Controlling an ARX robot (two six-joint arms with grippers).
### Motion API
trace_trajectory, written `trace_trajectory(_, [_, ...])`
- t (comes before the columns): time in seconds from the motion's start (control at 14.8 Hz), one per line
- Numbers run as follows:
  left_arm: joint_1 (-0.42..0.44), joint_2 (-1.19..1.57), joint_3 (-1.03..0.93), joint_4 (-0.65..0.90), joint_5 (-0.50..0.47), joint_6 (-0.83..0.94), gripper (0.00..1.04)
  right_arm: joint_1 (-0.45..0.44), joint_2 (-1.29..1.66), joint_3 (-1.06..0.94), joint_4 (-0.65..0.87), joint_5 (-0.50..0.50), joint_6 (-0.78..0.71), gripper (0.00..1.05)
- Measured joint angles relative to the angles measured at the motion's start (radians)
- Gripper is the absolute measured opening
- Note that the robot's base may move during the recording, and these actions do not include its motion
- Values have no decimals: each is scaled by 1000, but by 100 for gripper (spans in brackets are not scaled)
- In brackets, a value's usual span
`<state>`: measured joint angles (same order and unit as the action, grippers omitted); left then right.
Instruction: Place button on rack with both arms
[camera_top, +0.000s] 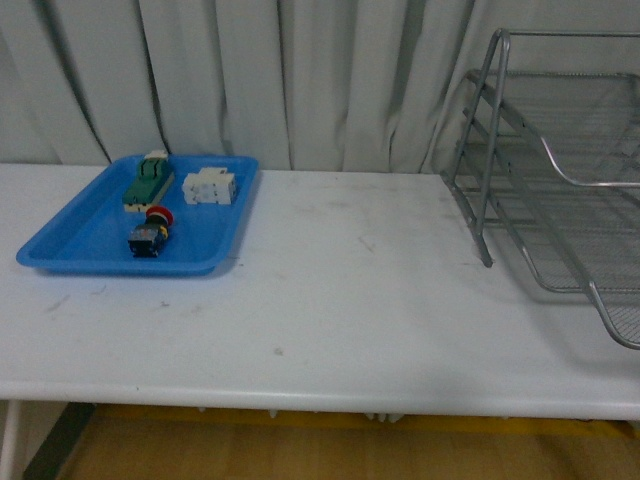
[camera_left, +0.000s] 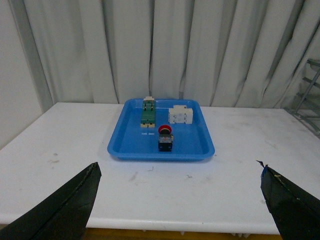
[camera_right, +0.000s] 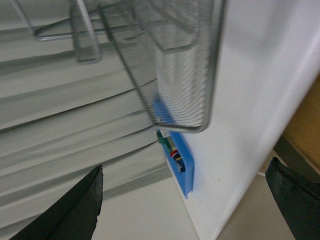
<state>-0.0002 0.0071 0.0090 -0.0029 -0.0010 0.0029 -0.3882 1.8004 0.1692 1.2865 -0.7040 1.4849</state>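
**Button lies in the blue tray, both end effectors spread wide and empty**

From the front, neither arm shows: only the white counter (camera_top: 340, 300), with the blue tray (camera_top: 70, 250) near its back left corner and the rack (camera_top: 560, 180) at its right end, running out of frame.

The wrist cameras add the arms. The left end effector (camera_left: 178, 166) has its dark fingers far apart with nothing between them. It looks straight at the tray, and only a sliver of the rack shows at the side. The right end effector (camera_right: 186, 164) is just as wide and empty. Its tilted view runs along the front rim of a mesh tier of the rack, with the tray small beyond it.

The button (camera_top: 150, 232) lies on its side in the near half of the tray. Its long axis runs near-to-far, with the red cap pointing at the counter's back edge and the dark body toward the front edge. Behind it, apart, sit a green block (camera_top: 147, 183) and a white block (camera_top: 210, 186).
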Motion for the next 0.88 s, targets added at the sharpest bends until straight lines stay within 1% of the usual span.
trace_trajectory(0.07, [0, 0, 0, 0, 0, 0, 98, -13, -98, -21, 0, -9, 9, 98])
trace_trajectory(0.13, [0, 0, 0, 0, 0, 0, 98, 39, -413, 4, -402, 185, -201, 87])
trace_trajectory(0.2, [0, 0, 0, 0, 0, 0, 98, 103, -881, 38, -772, 364, -631, 68])
trace_trajectory(0.34, [0, 0, 0, 0, 0, 0, 98, 130, -1283, 43, -1022, 433, -974, 52])
trace_trajectory(0.4, [0, 0, 0, 0, 0, 0, 98, 159, -1454, 45, -1154, 475, -1203, 39])
trace_trajectory(0.47, [-1, 0, 0, 0, 0, 0, 98, 195, -1538, 6, -1209, 505, -1336, 26])
trace_trajectory(0.54, [-1, 0, 0, 1, 0, 0, 98, 205, -1616, -22, -1298, 516, -1406, 14])
trace_trajectory(0.61, [-1, 0, 0, 0, -1, 0, 98, 224, -1684, -45, -1310, 546, -1440, 1])
trace_trajectory(0.67, [-1, 0, 0, 0, 1, 0, 98, 289, -1703, -45, -1304, 622, -1458, 2])
trace_trajectory(0.74, [-1, 0, 0, 0, 0, 0, 98, 387, -1711, -54, -1304, 681, -1465, 2])
trace_trajectory(0.88, [-1, 0, 0, 0, 0, 0, 98, 386, -1725, -87, -1303, 707, -1477, 2])
